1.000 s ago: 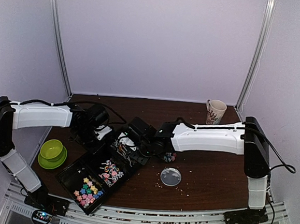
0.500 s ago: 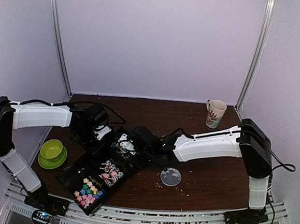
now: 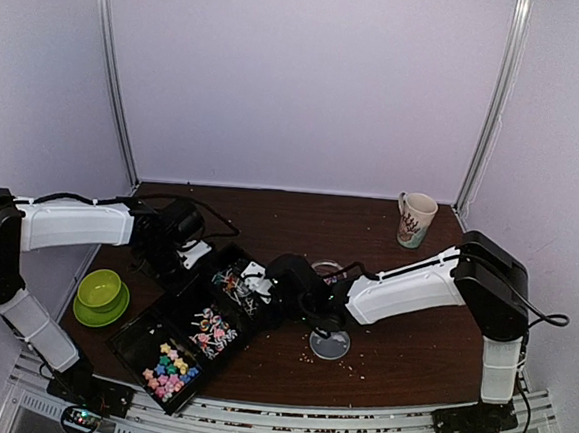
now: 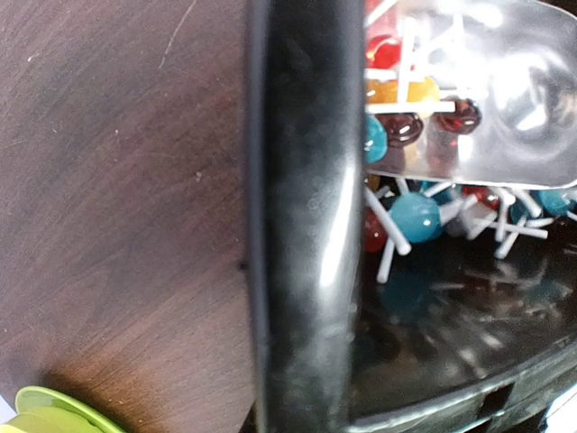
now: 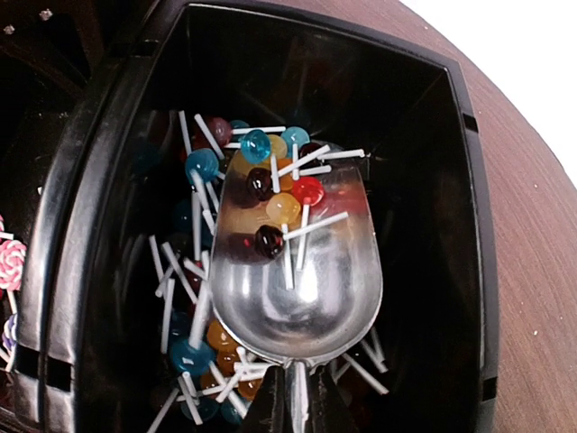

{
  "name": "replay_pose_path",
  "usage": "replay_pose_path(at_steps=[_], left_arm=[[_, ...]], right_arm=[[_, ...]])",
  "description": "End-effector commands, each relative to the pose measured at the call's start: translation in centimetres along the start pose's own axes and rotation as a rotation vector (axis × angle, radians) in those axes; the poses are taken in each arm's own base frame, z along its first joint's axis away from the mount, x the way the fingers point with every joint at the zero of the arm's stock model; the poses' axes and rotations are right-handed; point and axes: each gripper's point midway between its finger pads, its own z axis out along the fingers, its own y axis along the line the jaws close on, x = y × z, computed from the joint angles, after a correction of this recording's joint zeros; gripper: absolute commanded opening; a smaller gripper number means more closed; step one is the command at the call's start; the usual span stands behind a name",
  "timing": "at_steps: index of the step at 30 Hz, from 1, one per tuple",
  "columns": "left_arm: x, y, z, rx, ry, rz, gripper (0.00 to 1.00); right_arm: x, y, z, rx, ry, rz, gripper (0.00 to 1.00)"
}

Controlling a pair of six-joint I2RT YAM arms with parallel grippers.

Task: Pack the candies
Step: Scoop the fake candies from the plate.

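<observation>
A black compartment tray [image 3: 129, 339] lies at the front left. Its near section holds pastel candies [image 3: 169, 368], the middle one pink-white swirl sweets [image 3: 215, 331], the far one small white-stick lollipops [image 5: 194, 352]. My right gripper [image 5: 295, 406] is shut on the handle of a metal scoop [image 5: 306, 289]. The scoop hangs inside the far section and carries several lollipops [image 5: 270, 194]. In the top view the right gripper [image 3: 274, 288] is at the tray's far end. My left gripper [image 3: 184, 260] is at the tray's far left corner. The tray's rim [image 4: 302, 225] fills its view and hides its fingers. The scoop [image 4: 487, 117] shows there over lollipops [image 4: 415, 216].
A green bowl on a saucer [image 3: 100, 292] stands left of the tray and shows in the left wrist view [image 4: 45, 415]. A round clear dish [image 3: 330, 342] lies under my right arm. A mug [image 3: 415, 216] stands at the back right. Pale crumbs [image 3: 309, 356] dot the table.
My right gripper has turned, keeping the loaded scoop over the tray's far section. The small pile of sweets by its wrist still partly shows. My left arm has barely moved.
</observation>
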Motion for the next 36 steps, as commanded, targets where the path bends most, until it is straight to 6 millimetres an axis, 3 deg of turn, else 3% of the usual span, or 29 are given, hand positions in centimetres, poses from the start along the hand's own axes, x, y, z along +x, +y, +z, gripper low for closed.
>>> replay_pose_path(at_steps=[1, 15, 27, 36], left_arm=[[-6.0, -4.0, -4.6, 0.215, -0.288, 0.058, 0.00], [-5.4, -2.5, -3.3, 0.185, -0.230, 0.012, 0.00], [-5.1, -0.8, -2.9, 0.143, -0.210, -0.042, 0.00], [-4.8, 0.0, -2.4, 0.111, -0.187, -0.055, 0.00]], right_arm=[[0.2, 0.7, -0.3, -0.052, -0.046, 0.016, 0.00], [-1.9, -0.8, -3.5, -0.003, -0.164, 0.012, 0.00], [-1.6, -2.3, -5.2, 0.047, -0.125, 0.007, 0.00], [-2.5, -3.6, -7.3, 0.058, -0.135, 0.020, 0.00]])
